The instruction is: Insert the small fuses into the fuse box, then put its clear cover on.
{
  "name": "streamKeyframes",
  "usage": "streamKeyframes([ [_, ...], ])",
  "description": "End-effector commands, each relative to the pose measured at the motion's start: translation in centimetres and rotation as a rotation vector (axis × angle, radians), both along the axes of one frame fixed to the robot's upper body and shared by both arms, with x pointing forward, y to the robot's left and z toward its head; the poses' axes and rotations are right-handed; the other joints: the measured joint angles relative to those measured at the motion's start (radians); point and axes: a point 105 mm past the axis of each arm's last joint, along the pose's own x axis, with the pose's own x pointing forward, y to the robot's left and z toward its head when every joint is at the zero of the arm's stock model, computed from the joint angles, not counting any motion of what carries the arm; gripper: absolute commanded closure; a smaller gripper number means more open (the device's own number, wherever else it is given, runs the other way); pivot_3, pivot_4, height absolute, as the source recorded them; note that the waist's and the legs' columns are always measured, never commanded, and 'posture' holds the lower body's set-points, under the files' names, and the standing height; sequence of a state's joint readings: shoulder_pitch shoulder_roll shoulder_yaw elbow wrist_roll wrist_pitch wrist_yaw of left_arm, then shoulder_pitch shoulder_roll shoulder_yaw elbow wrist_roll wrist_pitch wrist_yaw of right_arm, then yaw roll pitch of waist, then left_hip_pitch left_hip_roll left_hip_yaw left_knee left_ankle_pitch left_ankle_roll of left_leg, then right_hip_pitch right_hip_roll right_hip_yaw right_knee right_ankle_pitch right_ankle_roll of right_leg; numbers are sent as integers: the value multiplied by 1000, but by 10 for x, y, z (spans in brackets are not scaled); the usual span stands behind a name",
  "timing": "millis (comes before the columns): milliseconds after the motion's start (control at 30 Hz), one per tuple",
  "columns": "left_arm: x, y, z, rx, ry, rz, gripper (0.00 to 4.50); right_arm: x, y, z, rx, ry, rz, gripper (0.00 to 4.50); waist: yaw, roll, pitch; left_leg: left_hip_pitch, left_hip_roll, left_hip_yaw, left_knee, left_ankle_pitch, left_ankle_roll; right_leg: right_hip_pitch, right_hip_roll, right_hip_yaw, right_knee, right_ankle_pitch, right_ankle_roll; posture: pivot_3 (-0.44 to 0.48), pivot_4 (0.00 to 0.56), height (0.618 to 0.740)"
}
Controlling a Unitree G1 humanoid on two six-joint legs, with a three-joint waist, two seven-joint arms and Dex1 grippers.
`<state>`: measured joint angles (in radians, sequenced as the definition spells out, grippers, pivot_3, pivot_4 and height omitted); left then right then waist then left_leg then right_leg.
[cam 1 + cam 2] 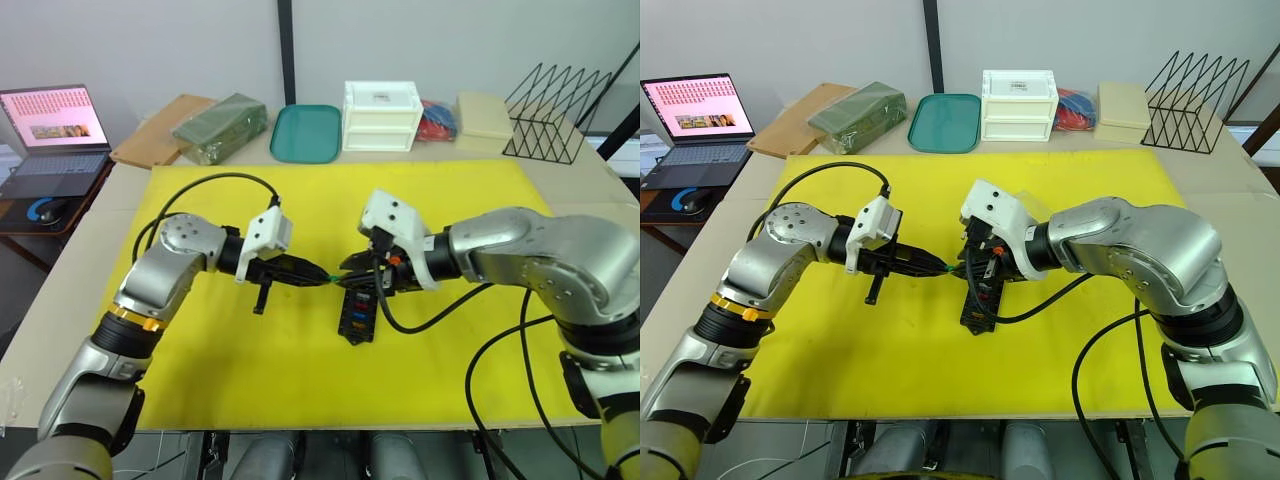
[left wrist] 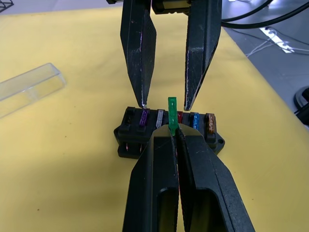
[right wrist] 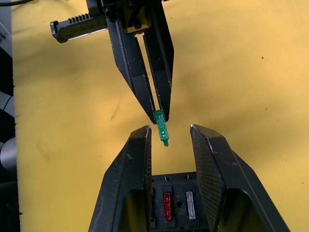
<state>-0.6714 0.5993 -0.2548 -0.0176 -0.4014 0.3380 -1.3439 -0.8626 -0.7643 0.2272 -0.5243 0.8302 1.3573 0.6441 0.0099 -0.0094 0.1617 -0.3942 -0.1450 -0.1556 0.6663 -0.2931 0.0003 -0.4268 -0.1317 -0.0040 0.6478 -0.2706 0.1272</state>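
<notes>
My left gripper (image 1: 320, 275) is shut on a small green fuse (image 2: 172, 113), pinching its lower end so the fuse sticks out past the fingertips. My right gripper (image 3: 169, 128) faces it, open, with one fingertip on each side of the green fuse (image 3: 161, 128) and not touching it. Both hover just above the black fuse box (image 1: 357, 320) lying mid-mat. In its slots stand a purple fuse (image 2: 143, 117), a grey fuse (image 2: 160, 118), a red fuse (image 2: 180, 117), a blue one (image 2: 195, 119) and a brownish one (image 2: 210, 123). The clear cover (image 2: 29, 87) lies flat on the mat beside the box.
A yellow mat (image 1: 450, 180) covers the table. Along the back edge stand a green pouch (image 1: 220, 125), a teal tray (image 1: 305, 132), a white drawer unit (image 1: 381, 115) and a black wire rack (image 1: 555, 110). A laptop (image 1: 55, 135) sits on a side table at the left.
</notes>
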Motion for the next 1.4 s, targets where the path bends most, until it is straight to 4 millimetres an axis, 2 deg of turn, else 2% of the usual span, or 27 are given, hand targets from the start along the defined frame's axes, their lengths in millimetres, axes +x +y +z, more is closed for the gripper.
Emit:
streamKeyframes([
  [33, 1, 1, 8, -18, -41, 9, 4500, -4, 3, 5, 8, -36, 29, 3209, 0, 0, 0, 0, 0, 0, 0, 0, 0, 0, 0, 0, 0, 0, 0, 0, 150, 740],
  [233, 0, 2, 8, -19, -43, 16, 4500, -6, 3, 3, 1, -33, 37, 3209, 0, 0, 0, 0, 0, 0, 0, 0, 0, 0, 0, 0, 0, 0, 0, 0, 150, 740],
  [333, 1, 2, 8, -20, -45, 20, 4500, -6, 4, 2, 1, -32, 39, 3700, 0, 0, 0, 0, 0, 0, 0, 0, 0, 0, 0, 0, 0, 0, 0, 0, 150, 740],
  [400, 1, 2, 8, -21, -45, 21, 4500, -6, 4, 2, 1, -33, 41, 4376, 0, 0, 0, 0, 0, 0, 0, 0, 0, 0, 0, 0, 0, 0, 0, 0, 150, 740],
  [433, 1, 2, 8, -21, -45, 22, 4500, -5, 4, 3, 2, -33, 42, 4443, 0, 0, 0, 0, 0, 0, 0, 0, 0, 0, 0, 0, 0, 0, 0, 0, 150, 740],
  [733, 1, 3, 5, -4, -34, 21, 4500, -6, 6, 4, 13, -39, 48, 4443, 0, 0, 0, 0, 0, 0, 0, 0, 0, 0, 0, 0, 0, 0, 0, 0, 150, 740],
  [867, 4, 5, -2, 51, 47, 71, 4500, -6, 6, 4, 5, -49, 49, 4443, -1, 0, 0, 0, 0, 0, 0, 0, 0, 0, 0, 0, 0, 0, 0, 0, 150, 740],
  [1000, 12, 6, -4, 70, 39, 121, 3439, -3, 0, 2, -32, -78, 42, 4500, 0, 0, 0, 0, 0, 0, 1, 0, 0, 0, 0, 0, 1, 0, 0, 0, 150, 740],
  [1300, 17, -5, -28, 85, -5, 104, 232, 20, -37, -12, -147, -175, 28, 4500, 0, 0, 0, 0, 0, 1, 1, 0, 0, 0, 0, 0, 1, 0, 0, 0, 150, 740],
  [1333, 18, -6, -31, 89, -9, 104, 35, 22, -39, -14, -150, -179, 29, 4500, 1, 0, 0, 0, 0, 1, 1, 0, 0, 0, 0, 0, 1, 0, 0, 0, 150, 740],
  [1400, 19, -8, -32, 92, -16, 103, 35, 23, -41, -15, -153, -187, 36, 4500, -1, 0, 0, 0, 0, 1, 1, 0, 0, 0, 0, 0, 1, 0, 0, 0, 150, 740],
])
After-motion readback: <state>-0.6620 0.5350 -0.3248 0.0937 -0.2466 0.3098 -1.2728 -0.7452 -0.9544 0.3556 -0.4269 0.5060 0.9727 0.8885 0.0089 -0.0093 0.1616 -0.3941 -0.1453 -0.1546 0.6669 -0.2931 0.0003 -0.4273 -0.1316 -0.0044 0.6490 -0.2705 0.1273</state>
